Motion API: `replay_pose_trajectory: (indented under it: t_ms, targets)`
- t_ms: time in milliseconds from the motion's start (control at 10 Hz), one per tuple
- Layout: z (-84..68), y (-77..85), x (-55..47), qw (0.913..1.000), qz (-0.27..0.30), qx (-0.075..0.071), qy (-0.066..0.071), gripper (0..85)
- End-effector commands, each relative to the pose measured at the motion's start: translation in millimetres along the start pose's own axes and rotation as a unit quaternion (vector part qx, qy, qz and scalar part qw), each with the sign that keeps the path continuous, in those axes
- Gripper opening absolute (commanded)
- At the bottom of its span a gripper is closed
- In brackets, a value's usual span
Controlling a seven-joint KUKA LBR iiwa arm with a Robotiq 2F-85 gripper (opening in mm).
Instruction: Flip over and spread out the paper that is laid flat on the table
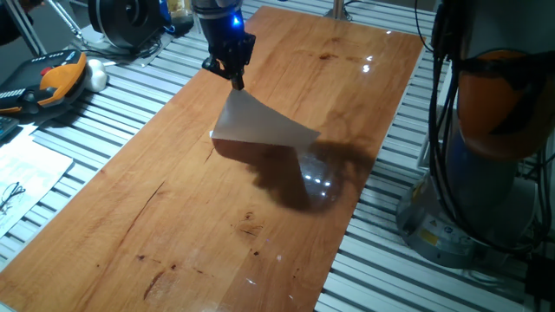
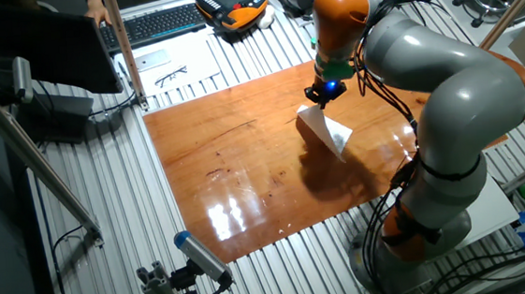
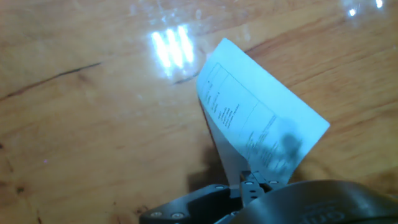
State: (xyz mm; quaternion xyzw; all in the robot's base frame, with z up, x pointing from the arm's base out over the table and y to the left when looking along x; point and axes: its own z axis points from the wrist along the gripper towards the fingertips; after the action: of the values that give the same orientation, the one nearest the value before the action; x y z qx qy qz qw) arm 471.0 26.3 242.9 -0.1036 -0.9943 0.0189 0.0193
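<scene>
My gripper [image 1: 235, 78] is shut on one corner of the paper [image 1: 260, 127] and holds the sheet lifted and draped above the table [image 1: 173, 217]. The paper hangs from the fingers as a tented shape, its lower edge clear above the wood. In the hand view the paper [image 3: 258, 121] shows its printed face with small dark text, pinched at the fingers [image 3: 252, 183]. In the other fixed view the gripper [image 2: 323, 95] is over the paper [image 2: 327, 131] at the far middle of the table [image 2: 236, 168].
Grey ribbed metal slats [image 1: 113, 104] surround the board. A white sheet with glasses [image 1: 22, 178] lies at the left on the slats. An orange pendant [image 1: 56, 78] sits beyond it. A keyboard [image 2: 154, 24] and a metal post [image 2: 124, 55] stand at the table's far side.
</scene>
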Motion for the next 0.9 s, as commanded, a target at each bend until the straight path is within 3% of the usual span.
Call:
replay_pose_trajectory:
  t_ms: [0,100,200,300,400,500,700,800]
  targets:
    - [0.2,0.0,0.0,1.0,-0.003,-0.004,-0.006,0.0]
    - [0.2,0.0,0.0,0.9998,-0.017,-0.011,-0.006,0.0]
    - [0.2,0.0,0.0,0.9978,-0.063,0.012,-0.013,0.0]
    - [0.2,0.0,0.0,0.9951,-0.094,0.027,-0.011,0.0]
    - [0.2,0.0,0.0,0.9955,-0.094,0.005,-0.007,0.0]
    - [0.2,0.0,0.0,0.9936,-0.108,0.032,-0.015,0.0]
    - [4.7,1.3,-4.0,0.9957,-0.084,0.034,-0.019,0.0]
    - [12.4,3.0,-9.7,0.997,-0.071,0.023,-0.019,0.0]
